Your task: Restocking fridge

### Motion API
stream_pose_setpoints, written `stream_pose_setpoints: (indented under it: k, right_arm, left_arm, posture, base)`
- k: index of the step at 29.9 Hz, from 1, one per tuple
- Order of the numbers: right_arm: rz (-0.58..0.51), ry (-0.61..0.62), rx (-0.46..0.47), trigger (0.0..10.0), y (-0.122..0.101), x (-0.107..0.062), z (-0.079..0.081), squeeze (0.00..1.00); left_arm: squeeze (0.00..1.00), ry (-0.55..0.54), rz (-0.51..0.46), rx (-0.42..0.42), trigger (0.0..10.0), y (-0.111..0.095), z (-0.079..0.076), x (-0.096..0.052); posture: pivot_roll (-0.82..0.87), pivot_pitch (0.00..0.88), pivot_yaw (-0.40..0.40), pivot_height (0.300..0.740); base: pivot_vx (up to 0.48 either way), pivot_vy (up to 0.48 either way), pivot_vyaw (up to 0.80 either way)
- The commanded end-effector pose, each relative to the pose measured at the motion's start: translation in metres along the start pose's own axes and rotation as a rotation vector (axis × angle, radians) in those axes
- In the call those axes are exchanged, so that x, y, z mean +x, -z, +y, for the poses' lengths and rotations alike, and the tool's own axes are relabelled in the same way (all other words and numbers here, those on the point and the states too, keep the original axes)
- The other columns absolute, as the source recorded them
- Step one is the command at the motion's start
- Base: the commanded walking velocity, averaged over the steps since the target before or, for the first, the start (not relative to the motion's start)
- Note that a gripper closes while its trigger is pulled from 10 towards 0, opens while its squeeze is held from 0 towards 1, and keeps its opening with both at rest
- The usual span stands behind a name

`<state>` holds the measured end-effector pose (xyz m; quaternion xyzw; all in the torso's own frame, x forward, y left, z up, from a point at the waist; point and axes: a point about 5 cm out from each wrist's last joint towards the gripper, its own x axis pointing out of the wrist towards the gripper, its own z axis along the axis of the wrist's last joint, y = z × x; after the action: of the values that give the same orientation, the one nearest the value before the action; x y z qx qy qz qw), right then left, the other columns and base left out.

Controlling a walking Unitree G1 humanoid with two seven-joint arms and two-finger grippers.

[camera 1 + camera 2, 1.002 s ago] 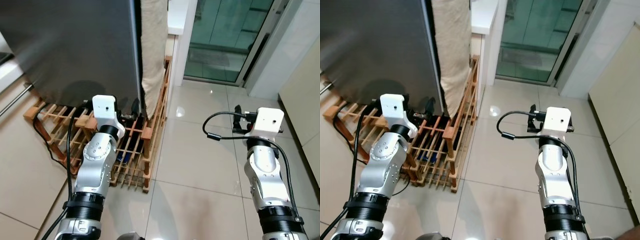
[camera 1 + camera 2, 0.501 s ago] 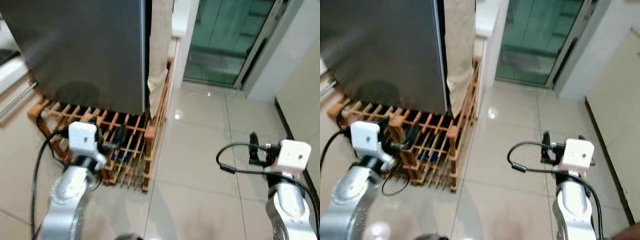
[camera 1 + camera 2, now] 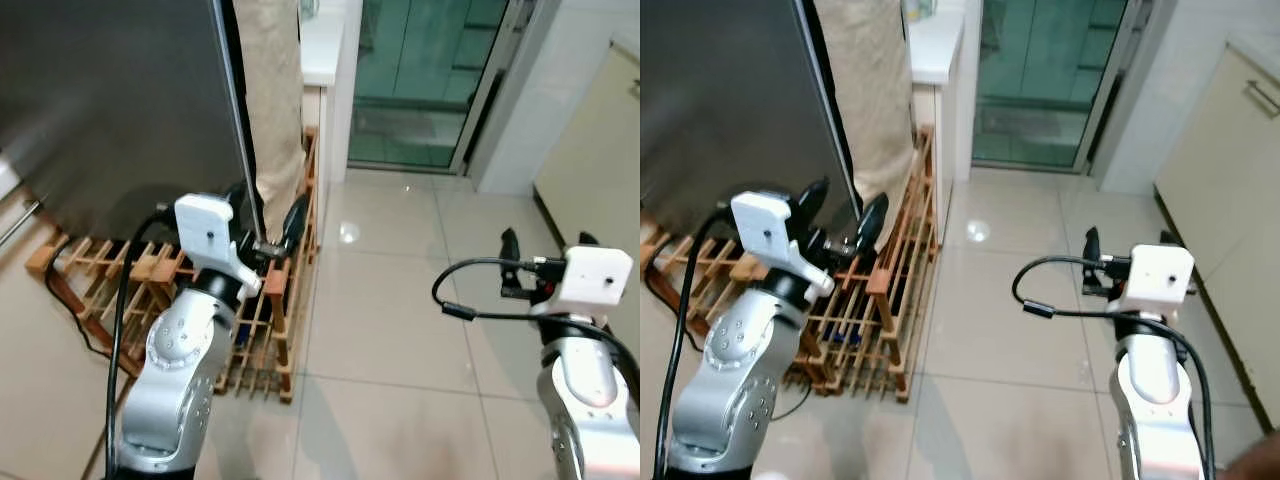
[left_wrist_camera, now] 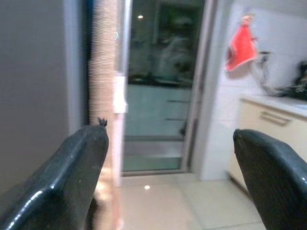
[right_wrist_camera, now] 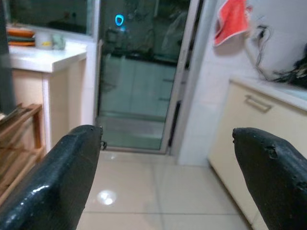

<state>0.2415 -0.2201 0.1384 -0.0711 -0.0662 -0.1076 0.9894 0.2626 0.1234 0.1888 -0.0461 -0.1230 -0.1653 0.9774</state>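
Fridge (image 3: 110, 100) as landmark: a dark steel body standing on a wooden rack (image 3: 255, 310), its door shut.

Change: half a second ago my left arm hung low over the rack's near edge; now it is raised, and my left gripper (image 3: 845, 215) sits at the fridge's right front corner, beside the thin vertical edge strip (image 3: 235, 130) of the door. Its fingers (image 4: 62, 177) are spread wide, with nothing between them. In the left wrist view one finger lies just beside the beige cloth (image 3: 270, 90) that hangs down the fridge's right side. My head camera has also swung, so the whole scene sits differently in the frame; the fridge itself has not moved.

My right gripper (image 3: 512, 262) is held well to the right of the fridge, over the pale floor tiles (image 3: 400, 300). Its fingers (image 5: 57, 182) are likewise spread and empty.

Meaning for the task: I judge that I am lining up to pull the door open by its right edge. Restocking has not begun, and I carry no goods in either gripper.

Writing: I can read no brand, label or lettering on the fridge, the cloth or the rack. A red cloth (image 5: 230, 21) hangs on the far wall; it shows no legible text.
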Motion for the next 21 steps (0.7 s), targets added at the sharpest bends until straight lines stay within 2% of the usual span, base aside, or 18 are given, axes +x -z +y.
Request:
stream_pose_setpoints:
  k: [1,3,4,12,16,21]
  right_arm:
    - [0.004,-0.028,0.002,10.0,0.000,0.002,0.008,0.00]
    - [0.001,-0.040,0.000,10.0,0.000,0.004,0.010,0.00]
    - [-0.003,-0.051,0.000,10.0,-0.001,0.005,0.013,0.00]
    - [-0.003,-0.065,0.009,10.0,0.000,0.010,0.019,0.00]
    - [-0.004,-0.071,0.019,10.0,0.001,0.012,0.023,0.00]
    - [-0.004,-0.080,0.023,10.0,0.003,0.014,0.027,0.00]
  left_arm:
    - [0.00,-0.065,0.027,0.017,10.0,0.003,0.010,0.002]
    - [0.00,-0.141,0.050,0.022,10.0,0.006,0.018,0.005]
    - [0.00,-0.174,0.043,-0.005,10.0,0.005,0.023,0.007]
    - [0.00,-0.130,0.029,0.000,10.0,-0.002,0.024,0.017]
    - [0.00,-0.120,0.044,0.026,10.0,-0.002,0.026,0.033]
    - [0.00,-0.106,0.054,0.004,10.0,-0.001,0.024,0.052]
  posture:
    - [-0.06,0.000,0.001,0.740]
    - [-0.06,0.000,0.001,0.740]
    - [-0.05,0.000,0.001,0.740]
    - [-0.04,0.000,0.006,0.740]
    - [-0.03,0.000,0.011,0.740]
    - [-0.04,0.000,0.022,0.740]
  base:
    - [0.439,0.000,0.00]
    - [0.360,0.000,0.00]
    - [0.000,0.000,0.00]
    - [0.000,0.000,0.00]
    - [0.000,0.000,0.00]
    - [0.000,0.000,0.00]
